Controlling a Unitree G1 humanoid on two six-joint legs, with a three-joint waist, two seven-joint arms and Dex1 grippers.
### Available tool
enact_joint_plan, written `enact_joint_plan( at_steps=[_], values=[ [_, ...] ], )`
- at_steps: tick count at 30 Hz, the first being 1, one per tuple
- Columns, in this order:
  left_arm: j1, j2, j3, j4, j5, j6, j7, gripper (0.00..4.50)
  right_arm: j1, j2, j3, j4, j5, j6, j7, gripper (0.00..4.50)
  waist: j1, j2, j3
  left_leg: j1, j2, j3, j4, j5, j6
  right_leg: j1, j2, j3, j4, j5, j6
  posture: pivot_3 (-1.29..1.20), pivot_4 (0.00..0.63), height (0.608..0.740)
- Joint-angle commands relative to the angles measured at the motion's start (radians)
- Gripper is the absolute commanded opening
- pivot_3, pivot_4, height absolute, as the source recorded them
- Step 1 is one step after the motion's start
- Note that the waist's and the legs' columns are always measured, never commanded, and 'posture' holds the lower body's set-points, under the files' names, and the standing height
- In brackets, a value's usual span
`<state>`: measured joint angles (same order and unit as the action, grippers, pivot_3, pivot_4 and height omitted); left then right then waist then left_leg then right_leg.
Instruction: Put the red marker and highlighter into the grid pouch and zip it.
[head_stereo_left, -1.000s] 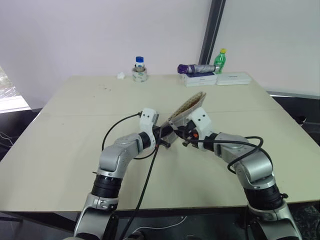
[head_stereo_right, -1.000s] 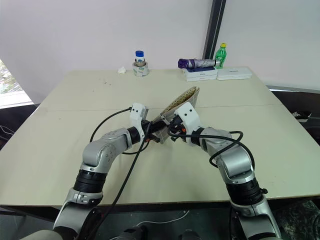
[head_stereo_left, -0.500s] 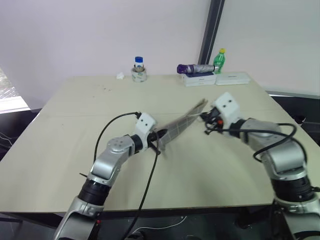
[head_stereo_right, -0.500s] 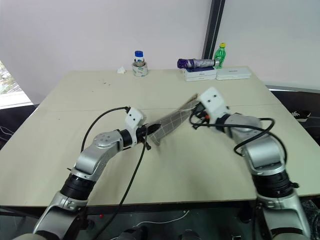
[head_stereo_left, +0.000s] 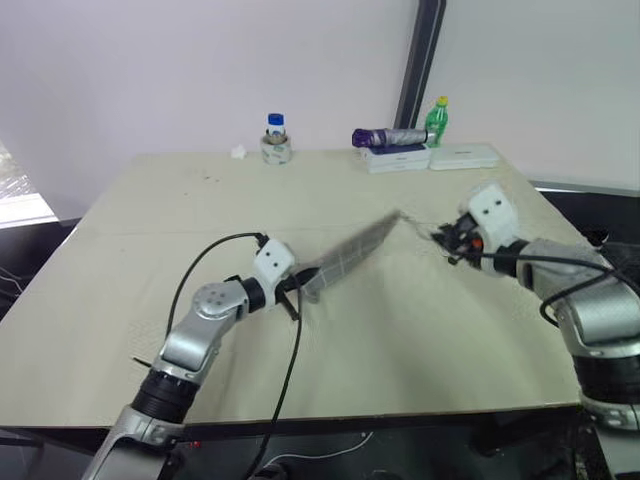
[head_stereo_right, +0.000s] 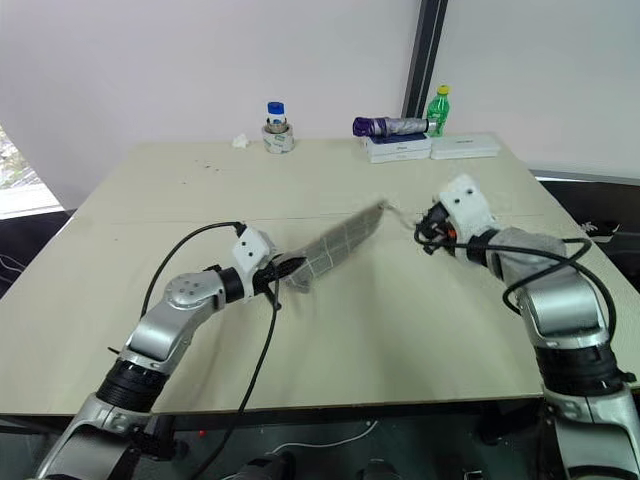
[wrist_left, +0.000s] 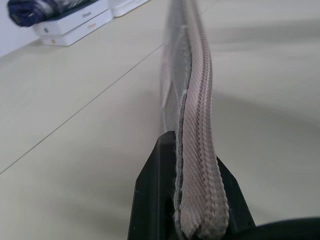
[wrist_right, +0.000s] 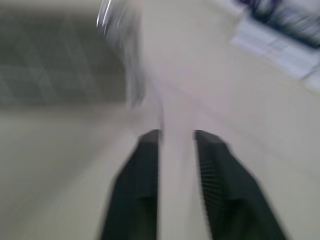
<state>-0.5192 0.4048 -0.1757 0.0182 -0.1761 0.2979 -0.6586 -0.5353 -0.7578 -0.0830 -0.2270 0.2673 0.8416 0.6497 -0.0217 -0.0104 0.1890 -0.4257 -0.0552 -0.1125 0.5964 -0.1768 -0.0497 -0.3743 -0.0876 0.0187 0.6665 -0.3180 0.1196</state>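
Observation:
The grid pouch (head_stereo_left: 350, 252) hangs just above the table, stretched out flat from its near end toward the far right. My left gripper (head_stereo_left: 292, 285) is shut on that near end. In the left wrist view the pouch's zip edge (wrist_left: 197, 125) runs away from between the black fingers (wrist_left: 155, 190). My right gripper (head_stereo_left: 443, 240) hovers a little to the right of the pouch's far end, its fingers apart with nothing between them (wrist_right: 176, 135). A pale cord (wrist_right: 131, 80) trails off the pouch ahead of it. The red marker and the highlighter are hidden.
At the table's back edge stand a blue-capped bottle (head_stereo_left: 275, 140), a purple folded umbrella (head_stereo_left: 385, 137) lying on white boxes (head_stereo_left: 400, 160), and a green bottle (head_stereo_left: 436, 120). A black cable (head_stereo_left: 295, 360) hangs from my left arm over the table's front.
My right gripper swung right, away from the pouch's far end, and opened. My left gripper shifted left with the pouch, which now lies lower and flatter.

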Motion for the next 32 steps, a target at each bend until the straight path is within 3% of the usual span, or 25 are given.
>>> enact_joint_plan(
  at_steps=[1, 2, 7, 19, 32],
  values=[
    [0.049, 0.017, 0.022, -0.050, -0.037, 0.059, -0.037, 1.13, 0.043, -0.042, 0.021, -0.079, -0.001, -0.047, 0.046, 3.02, 0.001, 0.001, -0.001, 0.000, 0.000, 0.000, 0.000, 0.000, 0.000, 0.000, 0.000, 0.000, 0.000, 0.000, 0.000, 0.00, 0.150, 0.740],
    [0.058, 0.021, 0.025, -0.066, -0.038, 0.070, -0.036, 1.59, 0.055, -0.046, 0.023, -0.080, -0.002, -0.057, 0.054, 3.48, 0.002, 0.001, 0.000, 0.000, 0.000, 0.000, 0.000, 0.000, 0.000, 0.000, 0.000, 0.000, 0.000, 0.000, 0.000, 0.00, 0.150, 0.740],
    [0.107, 0.051, 0.065, -0.139, -0.055, 0.141, -0.028, 4.22, 0.084, -0.068, 0.025, -0.062, -0.022, -0.120, 0.073, 3.49, 0.008, 0.000, 0.000, 0.000, 0.000, -0.001, 0.001, 0.000, 0.000, 0.000, 0.000, 0.000, 0.000, 0.000, 0.000, 0.00, 0.150, 0.740],
    [0.243, 0.113, 0.248, -0.313, -0.201, 0.285, -0.011, 4.22, 0.076, -0.051, 0.038, 0.013, -0.043, -0.206, 0.095, 3.49, 0.009, 0.000, 0.000, 0.000, 0.001, -0.001, 0.000, 0.000, 0.000, 0.000, -0.001, 0.000, -0.001, 0.000, 0.000, 0.00, 0.150, 0.740],
    [0.378, 0.165, 0.376, -0.329, -0.182, 0.207, 0.049, 4.22, 0.148, 0.048, -0.073, 0.105, 0.063, -0.353, 0.135, 3.49, 0.009, 0.000, 0.000, 0.000, 0.001, 0.000, 0.000, 0.000, 0.000, 0.000, -0.002, 0.000, -0.001, 0.000, 0.000, 0.00, 0.150, 0.740]
  ],
)
